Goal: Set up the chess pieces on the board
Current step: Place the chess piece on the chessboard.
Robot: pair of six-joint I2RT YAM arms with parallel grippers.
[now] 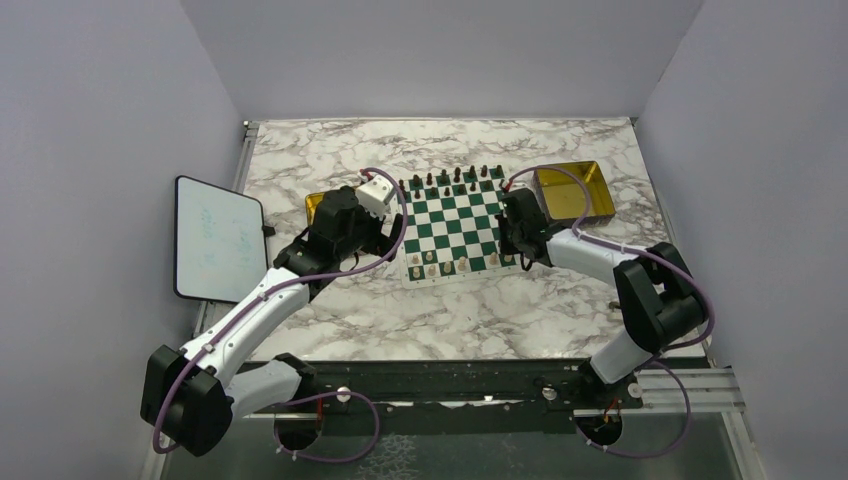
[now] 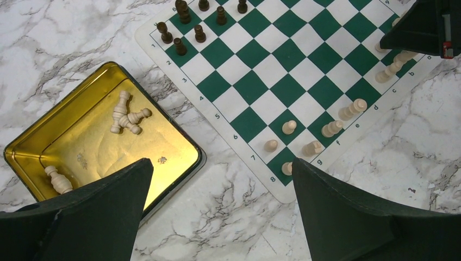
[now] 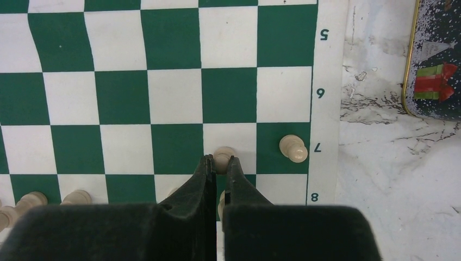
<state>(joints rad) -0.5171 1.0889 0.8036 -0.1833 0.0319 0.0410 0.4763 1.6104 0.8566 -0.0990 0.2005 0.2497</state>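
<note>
Over on the far left a white tablet (image 1: 218,238) was held up over the marble table's left edge. Next to it, the left arm hung over the left gold tray (image 2: 32,145), just off the board's left edge. The left gripper (image 2: 222,163) had its jaws spread wide, nothing between them, touching nothing. It sat above the tray's right rim and the strip of marble beside the board (image 2: 250,87). In that tray were a few cream pieces (image 2: 128,117) lying on their sides. Three were in a little pile and one more was on its own at the left side, away from the board.

The board sat in the middle of the table, green and white. Dark pieces (image 1: 455,178) stood along its far end. More cream pieces stood along the near end, some in the last row and a couple of pawns one row up.

The right gripper (image 3: 220,160) was down low over the near right corner of the board. Its jaws were almost pressed together, with only a thin slit between them. The tips were right at a cream pawn (image 3: 224,154) one square in from the edge. I honestly couldn't tell whether they touched it. Another pawn (image 3: 293,148) stood one square to the right, apart from the fingers. Past the board's right edge sat the right gold tray (image 1: 585,195).
</note>
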